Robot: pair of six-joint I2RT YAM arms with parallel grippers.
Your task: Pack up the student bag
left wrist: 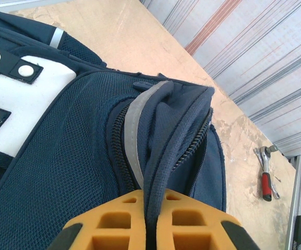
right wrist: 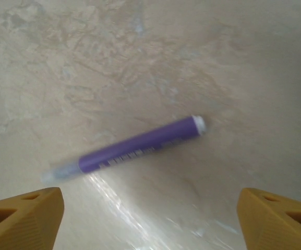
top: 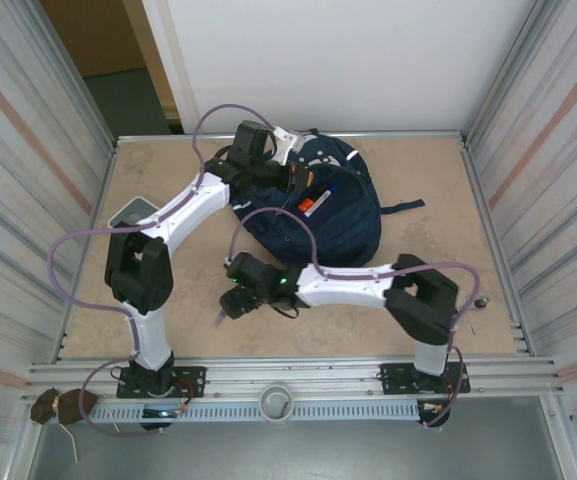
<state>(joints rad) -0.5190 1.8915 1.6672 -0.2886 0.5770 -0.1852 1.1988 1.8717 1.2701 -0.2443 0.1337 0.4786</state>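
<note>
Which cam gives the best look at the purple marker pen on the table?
Right wrist: the purple marker pen lies full length on the beige table under the open right gripper, white tip visible. Top external gives a small pale sliver beside that gripper. Left wrist faces the navy fabric backpack.

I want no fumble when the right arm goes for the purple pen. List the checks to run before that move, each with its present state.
1. The left gripper is shut on the student bag at its zipper edge: ok.
2. Bag mouth open, markers showing inside: ok.
3. The right gripper is open wide: ok.
4. The purple pen lies free on the table, ahead of the fingers: ok.
5. Pen crosswise to the jaws: not ok. It lies nearly along the finger-to-finger line, so the wrist likely needs turning.
6. Height above the pen: cannot tell.
</note>
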